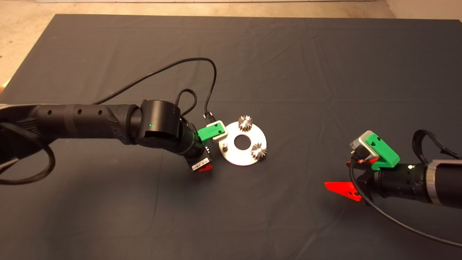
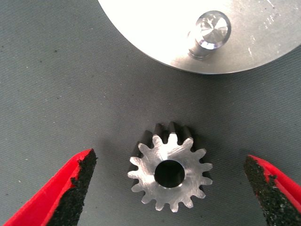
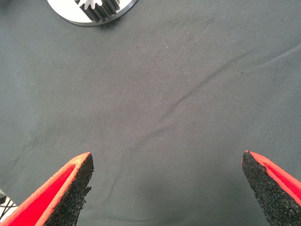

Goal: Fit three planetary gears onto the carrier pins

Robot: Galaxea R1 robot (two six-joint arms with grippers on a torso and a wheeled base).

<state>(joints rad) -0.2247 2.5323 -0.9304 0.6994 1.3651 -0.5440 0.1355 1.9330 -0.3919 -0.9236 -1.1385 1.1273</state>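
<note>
The flat silver disc [image 1: 242,159] lies mid-mat. Two planetary gears [image 1: 245,123] [image 1: 258,151] sit on its carrier pins, and one pin [image 1: 224,146] stands bare. My left gripper [image 1: 205,167] hangs just left of the disc, beside that bare pin [image 2: 211,29]. In the left wrist view it [image 2: 168,159] is open, with a third gear [image 2: 170,173] lying flat on the mat between its fingers, touching neither pad. The head view hides this gear under the left gripper. My right gripper [image 1: 347,177] hovers open and holding nothing over bare mat right of the disc.
A black cable [image 1: 169,68] loops over the mat behind the left arm. The mat's far and left edges meet a pale floor [image 1: 25,32]. The right wrist view shows wrinkled mat and the disc's edge [image 3: 70,18] with a gear [image 3: 101,8].
</note>
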